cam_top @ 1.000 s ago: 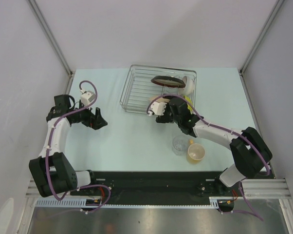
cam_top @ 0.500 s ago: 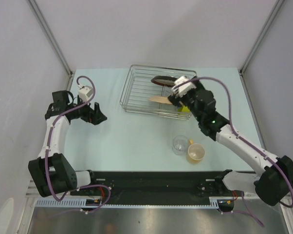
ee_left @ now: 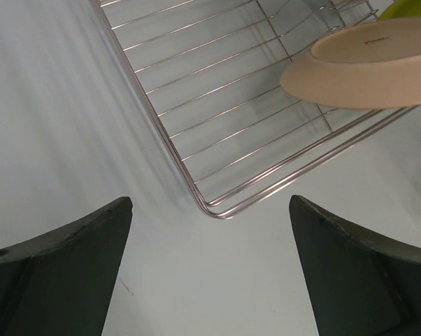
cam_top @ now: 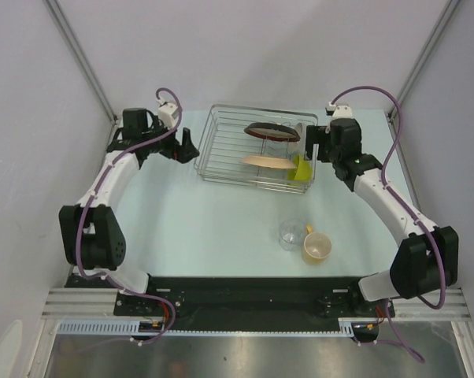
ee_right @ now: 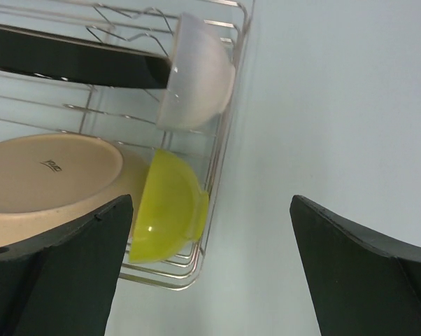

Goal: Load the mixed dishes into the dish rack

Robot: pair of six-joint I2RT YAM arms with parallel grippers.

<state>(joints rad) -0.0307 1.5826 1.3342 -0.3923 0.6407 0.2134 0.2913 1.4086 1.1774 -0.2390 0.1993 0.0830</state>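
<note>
The silver wire dish rack (cam_top: 221, 150) stands at the back middle of the table. In it stand the dark-red-rimmed plate (cam_top: 270, 131), the beige plate (cam_top: 265, 161), the white bowl (cam_top: 302, 132) and a lime-green bowl (cam_top: 301, 169). The clear glass (cam_top: 290, 234) and the yellowish handled cup (cam_top: 316, 246) stand on the table in front of the rack. My left gripper (cam_top: 188, 146) is open and empty at the rack's left side, over its near left corner (ee_left: 214, 210). My right gripper (cam_top: 310, 146) is open and empty at the rack's right side, beside the lime-green bowl (ee_right: 168, 206) and white bowl (ee_right: 196, 77).
The left wrist view shows the beige plate (ee_left: 364, 63) leaning on the rack's front wires. The right wrist view shows the dark plate (ee_right: 70, 59) and the beige plate's underside (ee_right: 50, 178). Grey walls close in the table on both sides and at the back.
The right gripper let go of the beige plate in the rack and swung to the rack's right side. The left arm swung from the table's left to the rack's left side.
</note>
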